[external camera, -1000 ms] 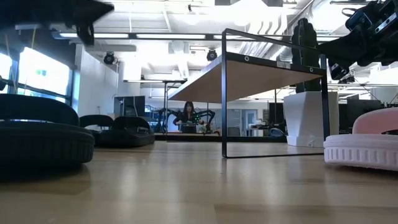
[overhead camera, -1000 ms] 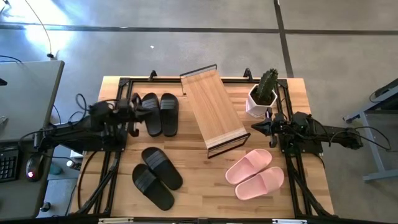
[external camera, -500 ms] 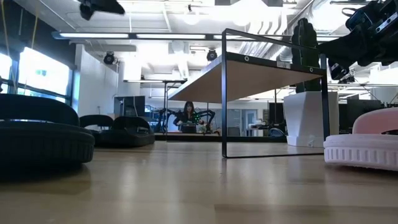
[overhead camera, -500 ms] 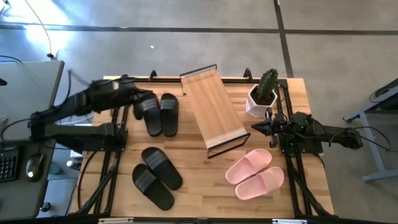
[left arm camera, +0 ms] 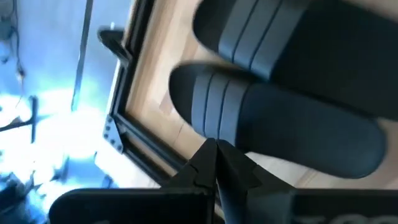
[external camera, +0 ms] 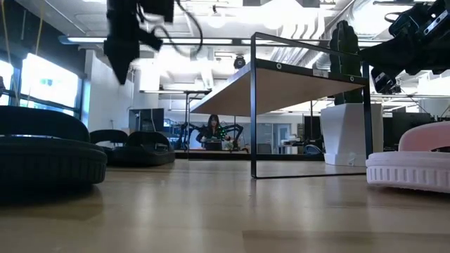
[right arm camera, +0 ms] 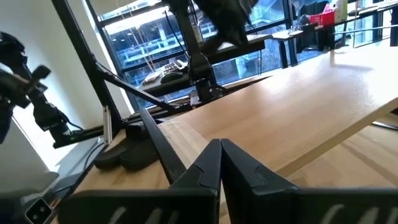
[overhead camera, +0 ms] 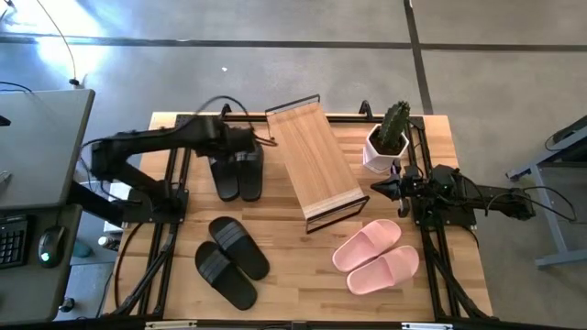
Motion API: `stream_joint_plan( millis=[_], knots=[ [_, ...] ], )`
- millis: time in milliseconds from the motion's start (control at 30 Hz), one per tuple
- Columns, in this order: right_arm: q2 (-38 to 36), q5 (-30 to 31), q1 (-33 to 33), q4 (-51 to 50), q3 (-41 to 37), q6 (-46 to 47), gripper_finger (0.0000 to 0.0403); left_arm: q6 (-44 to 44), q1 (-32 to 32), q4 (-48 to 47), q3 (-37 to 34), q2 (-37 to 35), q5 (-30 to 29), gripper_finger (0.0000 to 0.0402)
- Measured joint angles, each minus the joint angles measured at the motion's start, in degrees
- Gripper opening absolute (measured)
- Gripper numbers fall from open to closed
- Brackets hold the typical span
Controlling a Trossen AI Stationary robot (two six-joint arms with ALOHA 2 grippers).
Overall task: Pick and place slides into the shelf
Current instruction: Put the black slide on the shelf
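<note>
Swinging in from the counter's left edge over the last second, the left hand (overhead camera: 240, 147) now hovers, fingers closed and apparently empty, above the black slides (overhead camera: 238, 170) upper left of centre, beside the empty shelf (overhead camera: 316, 165), suggesting a first pick.

From the high view we look straight down on the whole table (overhead camera: 293, 275). From the low view we sit at table-top level, looking across it into the room, with the shelf (external camera: 309, 77) ahead; the high view shares it (overhead camera: 314, 160). From the left wrist we look down, close, on a black pair of slides (left arm camera: 280, 118). From the right wrist we face the shelf board (right arm camera: 298, 112) from nearby.
</note>
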Motion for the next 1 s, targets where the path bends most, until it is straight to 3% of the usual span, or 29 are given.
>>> stream_joint_plan(
  millis=[367,567,867,1000],
  knots=[
    [0.0,0.02,0.0,-0.45,0.01,-1.6,0.0,-1.65,0.0,6.4,-8.87,1.02,-4.18,0.0001],
    [0.0,1.37,0.0,-0.7,0.01,-3.75,0.0,-0.57,0.0,9.64,-13.41,-0.59,-0.69,0.0009],
    [0.02,5.68,-0.01,-1.32,0.0,-3.92,0.0,0.12,-0.04,12.92,-20.33,-1.56,1.2,0.0102],
    [0.04,6.38,0.0,-1.32,0.01,-3.9,0.0,1.22,0.0,16.8,-23.07,-1.58,-1.39,0.0151]
  ],
)
